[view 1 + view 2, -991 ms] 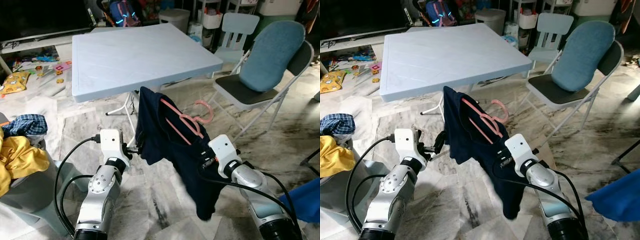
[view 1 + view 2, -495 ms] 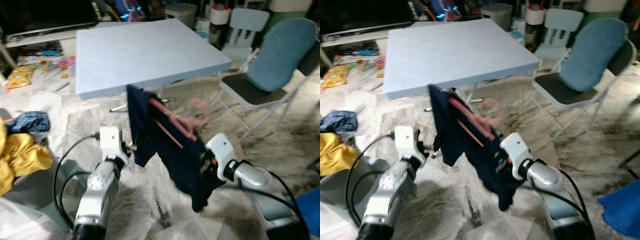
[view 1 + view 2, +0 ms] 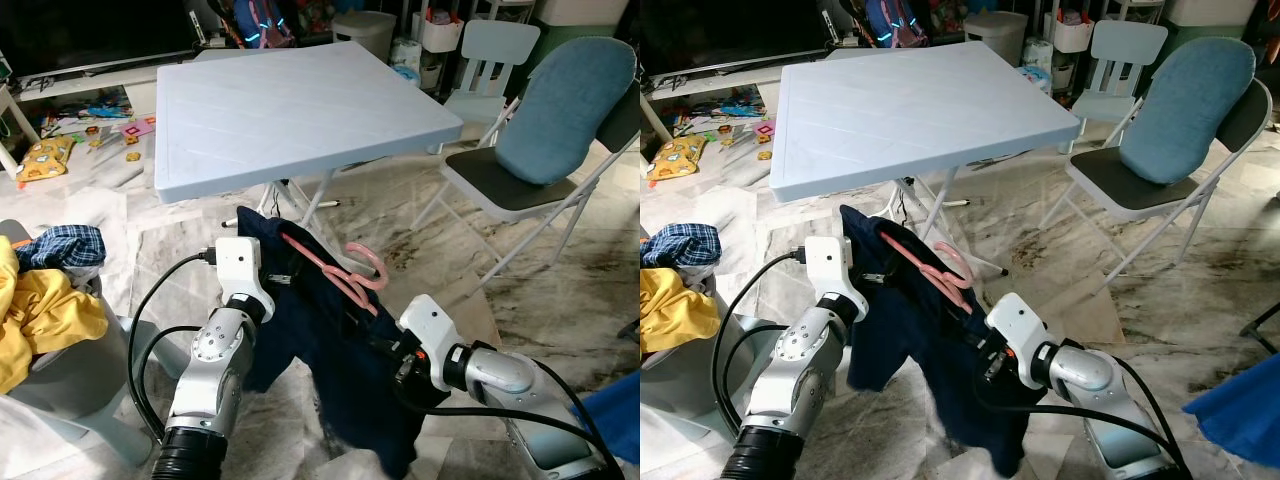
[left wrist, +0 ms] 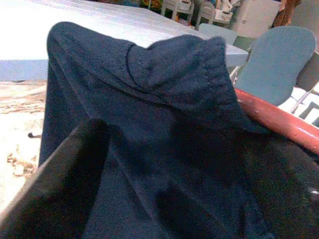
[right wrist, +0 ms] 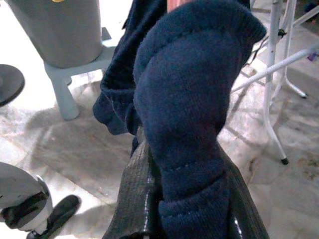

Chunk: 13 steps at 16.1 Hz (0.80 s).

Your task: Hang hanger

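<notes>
A pink hanger (image 3: pixel 338 272) sits inside a navy garment (image 3: pixel 335 360) that hangs between my two arms, low in front of the light blue table (image 3: pixel 300 100). The hook (image 3: pixel 366 262) sticks out of the cloth to the right. My left gripper (image 3: pixel 282 278) is buried in the garment's upper end, with cloth between its fingers (image 4: pixel 55 189) and the hanger's arm (image 4: pixel 279 124) beside them. My right gripper (image 3: pixel 378 350) is shut on a thick fold of the garment (image 5: pixel 184 124), and its fingers (image 5: pixel 134 199) press the fold from both sides. The garment's lower part hangs in the air above the floor.
A grey bin (image 3: pixel 60 370) with yellow and plaid clothes stands at my left. The table's white legs (image 3: pixel 315 200) are just behind the garment. A folding chair with a blue cushion (image 3: pixel 545 120) stands at the right, and a blue cloth (image 3: pixel 612 405) lies at the lower right.
Both arms have moved the garment and hanger a little. The hanger now lies flatter, and my left gripper sits higher against the garment's top. The camera has also shifted.
</notes>
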Available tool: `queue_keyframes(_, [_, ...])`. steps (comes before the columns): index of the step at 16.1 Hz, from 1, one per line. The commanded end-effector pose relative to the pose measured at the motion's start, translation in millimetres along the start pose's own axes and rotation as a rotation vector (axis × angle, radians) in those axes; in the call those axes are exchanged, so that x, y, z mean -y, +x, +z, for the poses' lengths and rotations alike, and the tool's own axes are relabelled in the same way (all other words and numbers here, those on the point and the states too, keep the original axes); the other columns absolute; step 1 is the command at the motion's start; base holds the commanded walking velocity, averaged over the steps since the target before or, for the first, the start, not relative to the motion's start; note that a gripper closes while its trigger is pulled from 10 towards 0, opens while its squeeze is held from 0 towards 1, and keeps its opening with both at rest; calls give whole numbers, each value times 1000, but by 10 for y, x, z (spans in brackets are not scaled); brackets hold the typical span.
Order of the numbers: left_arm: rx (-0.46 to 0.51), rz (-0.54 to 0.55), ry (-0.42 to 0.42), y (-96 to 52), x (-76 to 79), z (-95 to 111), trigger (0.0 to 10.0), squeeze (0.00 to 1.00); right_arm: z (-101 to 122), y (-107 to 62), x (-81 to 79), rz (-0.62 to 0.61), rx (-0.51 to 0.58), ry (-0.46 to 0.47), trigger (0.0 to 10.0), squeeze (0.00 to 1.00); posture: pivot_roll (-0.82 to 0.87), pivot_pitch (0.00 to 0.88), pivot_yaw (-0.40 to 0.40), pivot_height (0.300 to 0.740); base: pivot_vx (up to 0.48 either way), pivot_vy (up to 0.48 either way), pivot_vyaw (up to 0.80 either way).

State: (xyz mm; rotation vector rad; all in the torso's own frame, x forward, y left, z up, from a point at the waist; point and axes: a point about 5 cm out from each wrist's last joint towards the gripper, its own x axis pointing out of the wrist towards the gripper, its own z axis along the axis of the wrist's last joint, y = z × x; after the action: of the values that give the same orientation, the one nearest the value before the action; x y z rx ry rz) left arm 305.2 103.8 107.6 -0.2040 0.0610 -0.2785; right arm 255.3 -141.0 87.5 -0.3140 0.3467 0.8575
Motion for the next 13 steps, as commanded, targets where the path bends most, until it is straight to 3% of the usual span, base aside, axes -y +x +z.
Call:
queue_keyframes(1, [8, -12, 8, 38, 6, 41, 0, 0, 127, 14, -18, -3, 25, -40, 10000, 0, -189, 0, 33, 740, 0, 0, 0])
queue_keyframes(2, [9, -9, 11, 39, 1, 45, 0, 0, 122, 14, -15, -7, 18, -40, 10000, 0, -188, 0, 32, 740, 0, 0, 0])
queue_keyframes(9, [-11, 173, 106, -24, -428, 63, 0, 0, 35, -70, 105, -10, -55, -59, 10000, 0, -178, 0, 27, 740, 0, 0, 0])
queue_keyframes(13, [-28, 228, 135, -24, -541, 62, 0, 0, -10, -124, 114, 13, -87, -73, 10000, 0, -182, 0, 28, 740, 0, 0, 0])
